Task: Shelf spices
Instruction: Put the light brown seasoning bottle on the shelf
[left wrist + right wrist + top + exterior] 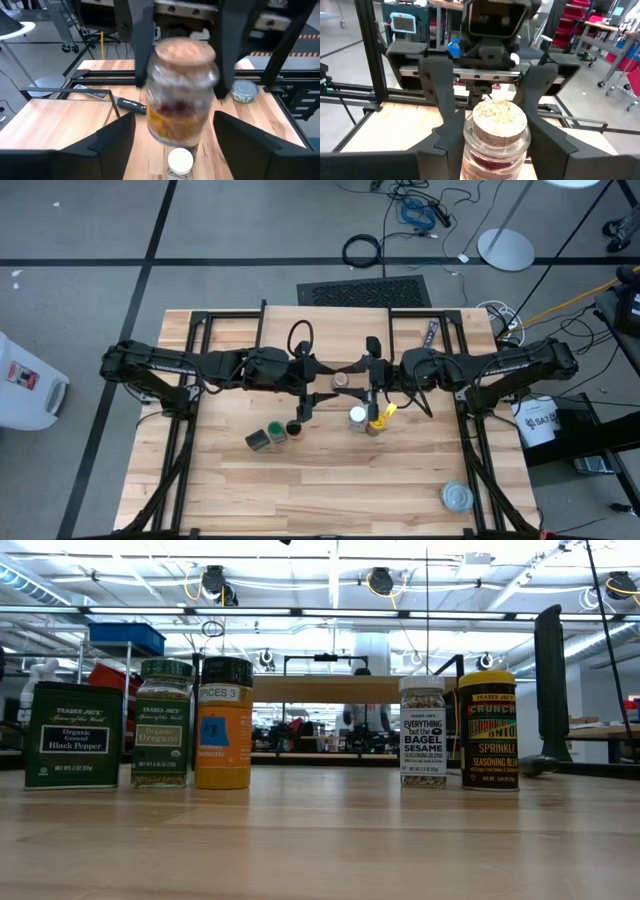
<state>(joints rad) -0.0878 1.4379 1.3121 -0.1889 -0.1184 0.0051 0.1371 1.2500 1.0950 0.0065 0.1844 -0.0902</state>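
Observation:
The small clear-brownish jar (499, 131) with a cork lid is in the air between my two grippers, at the table's middle (343, 380). My right gripper (496, 125) is shut on it. My left gripper (175, 120) faces it, open, one finger on each side without touching. Below stand the white-lidded jar (356, 417) and yellow-lidded jar (378, 420). To their left are the orange jar (293, 428), green-lidded jar (275, 435) and dark square tin (258, 441). The shelf's plank (340, 688) shows behind the jars in the low view. In the high view it shows beyond the arms. My right gripper pinches the small jar's glass wall (470, 145) just below the cork lid, one finger (445, 145) on each side. It comes level from the table's right. The jar is upright and lifted clear above the white-lidded jar.
A flat round silver tin (457, 497) lies near the table's near right corner. A long thin tool with a black handle lies by the far edge. Black frame rails (180, 450) run along both sides of the table. Bare wood lies toward the near edge.

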